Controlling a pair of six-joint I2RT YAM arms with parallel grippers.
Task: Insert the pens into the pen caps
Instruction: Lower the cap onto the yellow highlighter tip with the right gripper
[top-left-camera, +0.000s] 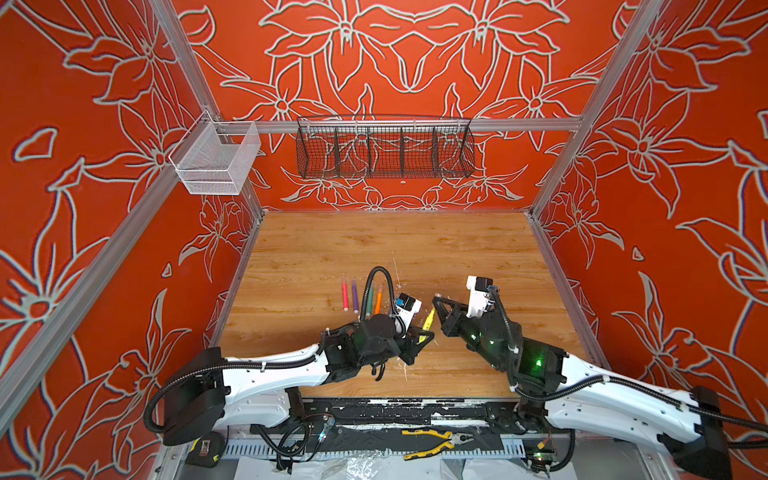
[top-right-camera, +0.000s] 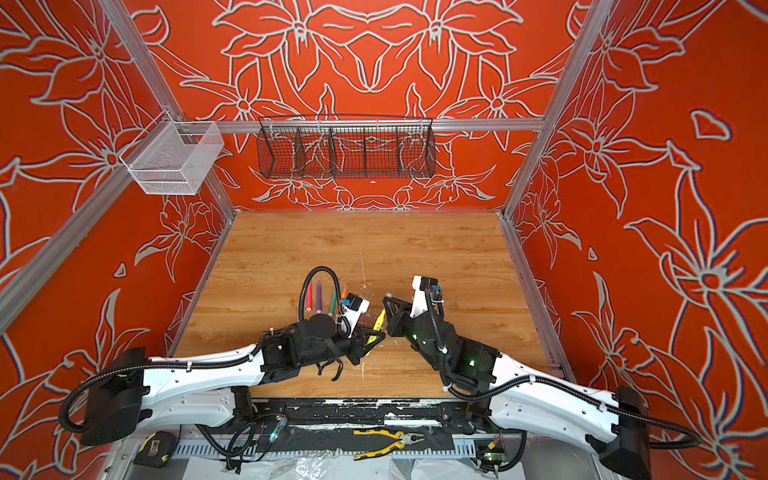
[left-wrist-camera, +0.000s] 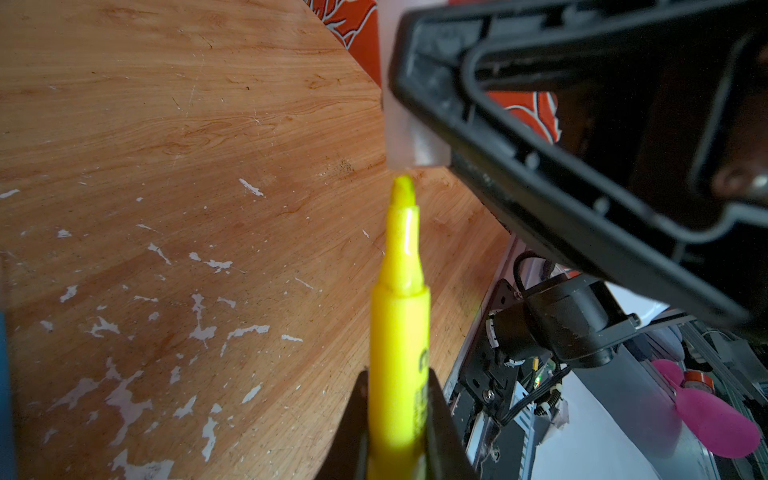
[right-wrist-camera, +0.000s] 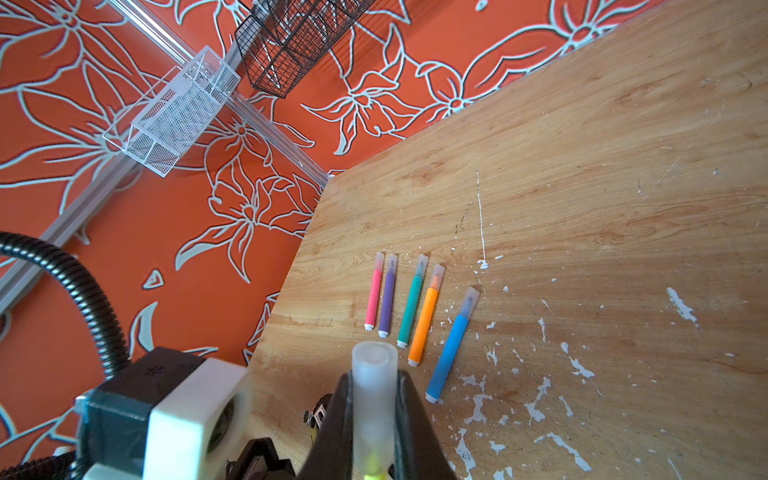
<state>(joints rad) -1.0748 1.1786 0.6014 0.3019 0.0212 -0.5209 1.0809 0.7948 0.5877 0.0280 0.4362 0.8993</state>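
The left hand (left-wrist-camera: 399, 415) is clenched on the yellow pen (left-wrist-camera: 401, 332), gripping the barrel low down so that the bare chisel tip sticks out well past the fingers. The right hand (right-wrist-camera: 374, 415) is clamped on a clear cap (right-wrist-camera: 374, 374), which sits crosswise between its black fingers (right-wrist-camera: 415, 419). In both top views the two hands meet over the front middle of the table (top-left-camera: 457, 249), the left hand (top-left-camera: 419, 338) aiming the yellow pen (top-left-camera: 428, 322) up toward the right hand (top-left-camera: 438, 301). In the left wrist view the pen's tip lies just short of the end of the cap (left-wrist-camera: 409, 137), lined up with it and almost touching. In the right wrist view a blur of yellow shows at the cap's near end; whether the tip has gone in I cannot tell. The other five pens lie flat on the table in a row, left of the hands and further back: pink pen (right-wrist-camera: 374, 297), purple pen (right-wrist-camera: 387, 297), teal pen (right-wrist-camera: 411, 303), orange pen (right-wrist-camera: 424, 316) and blue pen (right-wrist-camera: 451, 345). Each has a clear cap over its tip, and their white end plugs face the robot. The first four lie close and nearly parallel; the blue pen is a little apart, slanted. White flecks (right-wrist-camera: 540, 395) mark the table near it.
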